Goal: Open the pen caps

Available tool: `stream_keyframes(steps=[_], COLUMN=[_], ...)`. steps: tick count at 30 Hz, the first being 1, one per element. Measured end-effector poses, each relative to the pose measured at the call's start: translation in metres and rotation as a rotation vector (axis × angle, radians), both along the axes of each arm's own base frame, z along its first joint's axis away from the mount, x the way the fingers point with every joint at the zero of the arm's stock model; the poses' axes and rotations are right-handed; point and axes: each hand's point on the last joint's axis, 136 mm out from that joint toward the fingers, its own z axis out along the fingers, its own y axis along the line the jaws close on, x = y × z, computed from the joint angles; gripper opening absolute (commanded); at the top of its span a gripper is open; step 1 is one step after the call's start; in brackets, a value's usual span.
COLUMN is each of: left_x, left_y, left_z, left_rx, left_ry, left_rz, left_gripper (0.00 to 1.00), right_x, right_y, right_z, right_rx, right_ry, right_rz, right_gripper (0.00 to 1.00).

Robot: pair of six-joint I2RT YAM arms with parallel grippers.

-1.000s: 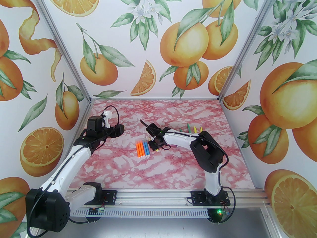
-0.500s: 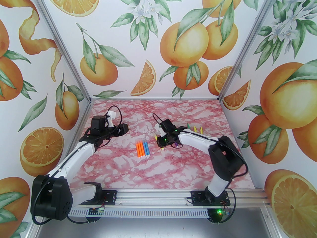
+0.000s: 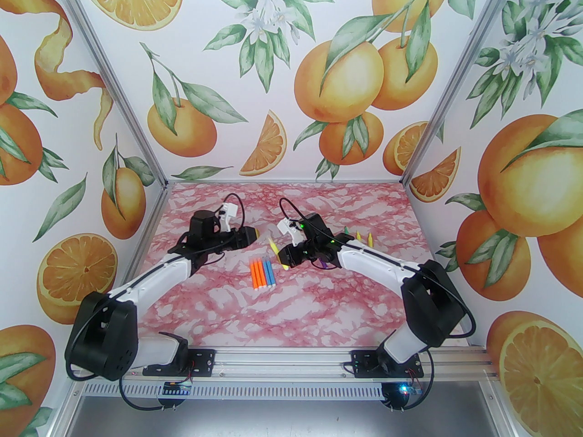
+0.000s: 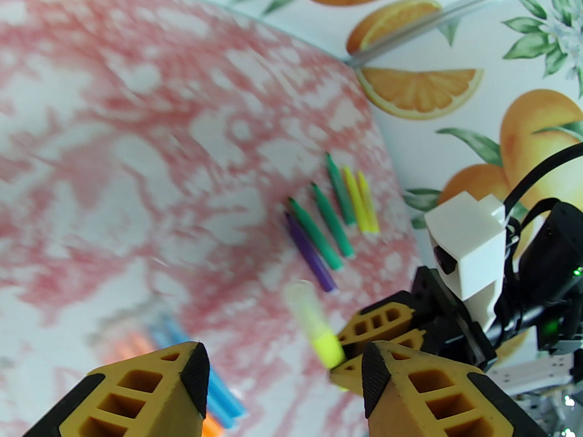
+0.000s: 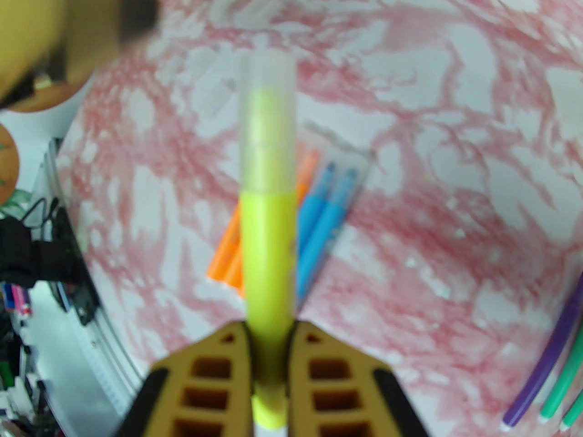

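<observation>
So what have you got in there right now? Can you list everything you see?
held marker: one, yellow with a see-through cap, raised above the table
orange markers: three, it seems, orange, mid-table, side by side
blue markers: two, blue, right beside the orange ones
green markers: three, green, far right of the table
loose yellow markers: two, yellow, next to the green ones
purple marker: one, purple, nearest end of that row
table: one, pink marbled
walls: white with printed oranges, around the table
left gripper: open, near the held marker
right gripper: shut on the held marker
</observation>
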Motion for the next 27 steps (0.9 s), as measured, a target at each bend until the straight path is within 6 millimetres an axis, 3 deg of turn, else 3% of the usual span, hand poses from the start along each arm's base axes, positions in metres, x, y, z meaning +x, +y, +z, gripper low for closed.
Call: stream_keyframes(steps=[9,27], left_x=[0.001,-0.004], left_y=[-0.021,-0.039], left_z=[0.005,0.009], left_rx=[-0.055,-0.092], left_ry=[0.012,0.028], left_rz=[-0.043,-0.097], left_gripper=[0.53,0.36], right_x=[-0.005,-0.007], right_y=[0.004,0.004], right_z=[0.017,0.023], right_rx=[0.056,0.079], right_ry=[-0.023,-0.043], right_rz=[0.026,0.033], right_gripper=[0.0,0.0])
